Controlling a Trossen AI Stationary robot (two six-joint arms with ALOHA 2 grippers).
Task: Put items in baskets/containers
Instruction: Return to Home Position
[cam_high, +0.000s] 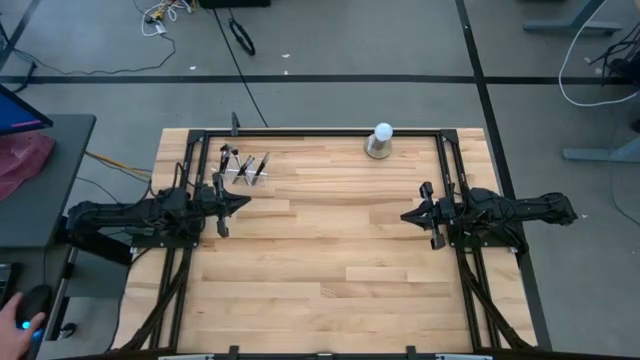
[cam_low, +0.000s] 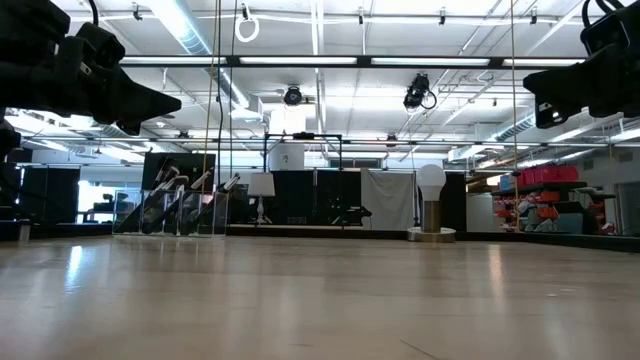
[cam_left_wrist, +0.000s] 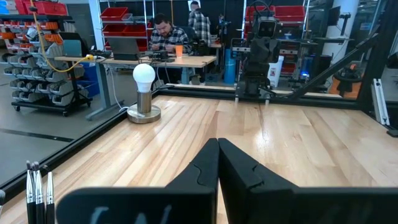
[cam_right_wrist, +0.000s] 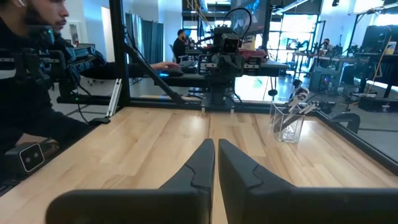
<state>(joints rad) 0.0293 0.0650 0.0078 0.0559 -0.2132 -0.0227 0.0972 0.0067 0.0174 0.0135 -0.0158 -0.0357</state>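
Step in hand, by judgement: parking both arms; loading looks finished.

Finds the left tool (cam_high: 236, 203) at 9 o'clock of the counter (cam_high: 320, 270), raised off the wood, fingers pressed together on nothing. Finds the right tool (cam_high: 410, 215) at 3 o'clock, likewise raised, fingers together, empty.

Locates the holder (cam_high: 245, 172) at 11 o'clock, near the far edge, just beyond the left tool and apart from it. Shows several brushes (cam_high: 243, 162) standing tilted inside; exact number not readable. Shows no brush loose on the wood in any view.

Notes a white ball (cam_high: 381, 133) on a grey base at 1 o'clock, near the far edge, well apart from both tools; not part of the job. Notes people at desks beyond the counter, none reaching in.

Next move, by judgement: calls only for settling each arm at rest, tools closed, left arm clear of the holder. Risk low; a swing of the left arm toward 11 o'clock could tip the holder.
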